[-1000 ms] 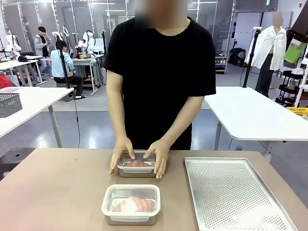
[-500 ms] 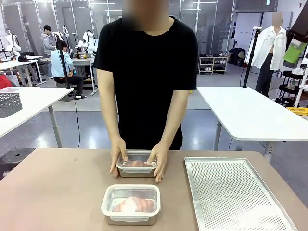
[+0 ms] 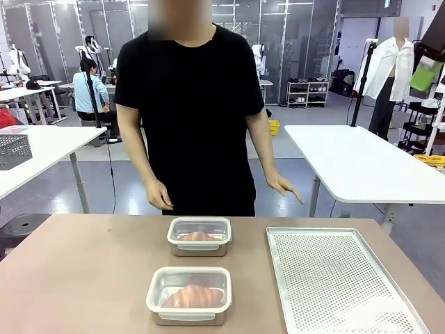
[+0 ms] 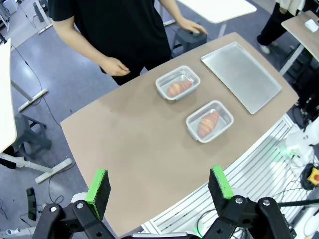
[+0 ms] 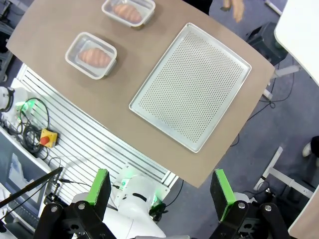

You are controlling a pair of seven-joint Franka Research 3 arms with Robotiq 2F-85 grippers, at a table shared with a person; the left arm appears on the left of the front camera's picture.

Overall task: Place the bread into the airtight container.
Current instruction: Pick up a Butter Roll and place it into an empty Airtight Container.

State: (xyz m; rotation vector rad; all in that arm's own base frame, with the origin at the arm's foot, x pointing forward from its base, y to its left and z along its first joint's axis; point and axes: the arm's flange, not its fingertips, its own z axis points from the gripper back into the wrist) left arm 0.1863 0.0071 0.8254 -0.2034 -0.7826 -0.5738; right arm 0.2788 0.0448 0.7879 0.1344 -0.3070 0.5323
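Two lidded clear airtight containers stand on the brown table, each with a piece of bread inside. The far container point(image 3: 199, 236) point(image 4: 178, 83) point(image 5: 128, 10) sits near the person; the near container point(image 3: 189, 294) point(image 4: 210, 121) point(image 5: 91, 55) sits toward my side. Bread point(image 3: 199, 236) shows through the far lid, and bread point(image 3: 195, 297) through the near one. The person's hands point(image 3: 158, 195) hang above the table's far edge, off the containers. My left gripper point(image 4: 159, 185) is open high above the table. High above the table's front edge, my right gripper point(image 5: 160, 188) is open too.
A perforated metal tray point(image 3: 334, 278) point(image 4: 241, 74) point(image 5: 192, 87) lies on the right side of the table, nothing on it. A white table point(image 3: 361, 163) stands behind at the right. The left part of the brown table point(image 3: 76, 271) is bare.
The person has lifted both hands off the far container and straightened up, stepping slightly left. Both containers stay in place.
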